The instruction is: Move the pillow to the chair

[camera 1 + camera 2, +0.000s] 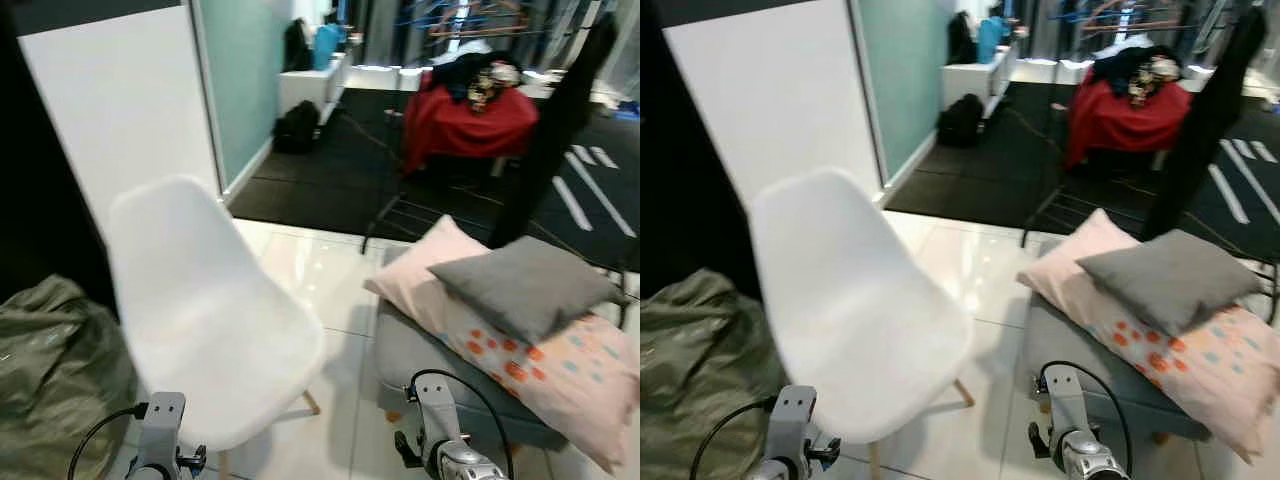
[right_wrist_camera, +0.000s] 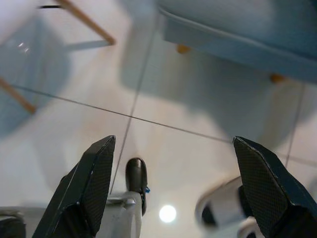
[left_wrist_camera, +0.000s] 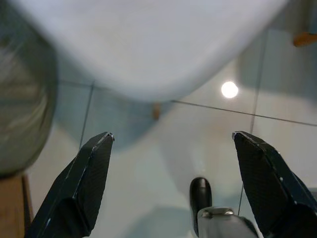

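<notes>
A grey pillow [image 1: 528, 284] lies on top of a pink pillow with orange and blue dots [image 1: 560, 370], both on a grey ottoman [image 1: 420, 352] at the right. A white plastic chair [image 1: 205, 310] with wooden legs stands at the left, its seat bare. Both arms hang low at the bottom edge, wrists showing in the eye views. My left gripper [image 3: 171, 148] is open above the tiled floor, in front of the chair's seat edge. My right gripper [image 2: 173, 153] is open over the floor beside the ottoman's base [image 2: 237, 34].
A green-grey bag [image 1: 55, 370] slumps at the far left beside a white wall panel [image 1: 120, 100]. Glossy white tiles [image 1: 330, 270] run between chair and ottoman. Beyond lie a black mat, a red-draped table [image 1: 470, 120], a black backpack [image 1: 297, 128] and a dark hanging garment [image 1: 560, 120].
</notes>
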Robot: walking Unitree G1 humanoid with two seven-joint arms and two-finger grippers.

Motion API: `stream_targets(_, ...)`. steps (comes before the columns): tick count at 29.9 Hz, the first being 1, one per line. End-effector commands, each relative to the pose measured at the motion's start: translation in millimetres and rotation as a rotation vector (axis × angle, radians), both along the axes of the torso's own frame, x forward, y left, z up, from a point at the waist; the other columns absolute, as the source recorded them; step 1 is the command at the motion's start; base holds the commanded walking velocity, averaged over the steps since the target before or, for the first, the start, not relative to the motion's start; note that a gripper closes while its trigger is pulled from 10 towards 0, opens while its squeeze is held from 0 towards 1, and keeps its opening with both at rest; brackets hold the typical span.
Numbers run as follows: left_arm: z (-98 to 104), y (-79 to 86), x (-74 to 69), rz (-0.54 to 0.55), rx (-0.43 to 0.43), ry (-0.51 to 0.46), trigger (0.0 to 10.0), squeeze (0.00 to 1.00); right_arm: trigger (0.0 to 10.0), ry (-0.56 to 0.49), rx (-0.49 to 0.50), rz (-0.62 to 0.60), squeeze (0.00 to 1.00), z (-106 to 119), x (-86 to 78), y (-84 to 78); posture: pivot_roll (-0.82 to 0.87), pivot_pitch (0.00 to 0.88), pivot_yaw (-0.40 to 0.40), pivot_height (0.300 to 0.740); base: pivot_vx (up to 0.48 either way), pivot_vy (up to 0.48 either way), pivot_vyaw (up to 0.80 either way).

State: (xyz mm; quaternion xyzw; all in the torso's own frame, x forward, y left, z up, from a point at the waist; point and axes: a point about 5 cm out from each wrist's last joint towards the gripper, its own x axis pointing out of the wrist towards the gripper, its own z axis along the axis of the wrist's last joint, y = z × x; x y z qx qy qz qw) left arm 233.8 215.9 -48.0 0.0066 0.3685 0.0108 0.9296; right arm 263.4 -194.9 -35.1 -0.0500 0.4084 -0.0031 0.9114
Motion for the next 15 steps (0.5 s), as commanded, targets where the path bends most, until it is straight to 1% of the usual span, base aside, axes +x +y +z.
stream_targets(1,-2.6,-1.3,-2.6,-0.004,-0.001,0.023,10.0,0.0,10.0,0.02,-0.003,-0.005,0.0,-2.8,-3.7,-1.6,-0.07,0.073,-0.026,0.74,0.0,0.0,-0.43)
stream_targets(7,-2.1,-1.7,-1.6,0.003,-0.002,0.018,10.0,0.0,10.0,0.022,-0.006,-0.006,0.0,-2.8,-3.9,-2.1,-0.07,0.06,-0.034,0.74,0.0,0.0,0.0)
stream_targets(15,-2.2,-3.2,-1.3,-0.003,-0.001,0.019,10.0,0.0,10.0,0.032,-0.009,0.003,0.0,-3.7,-5.0,-1.9,-0.06,0.043,-0.03,0.74,0.0,0.0,-0.76)
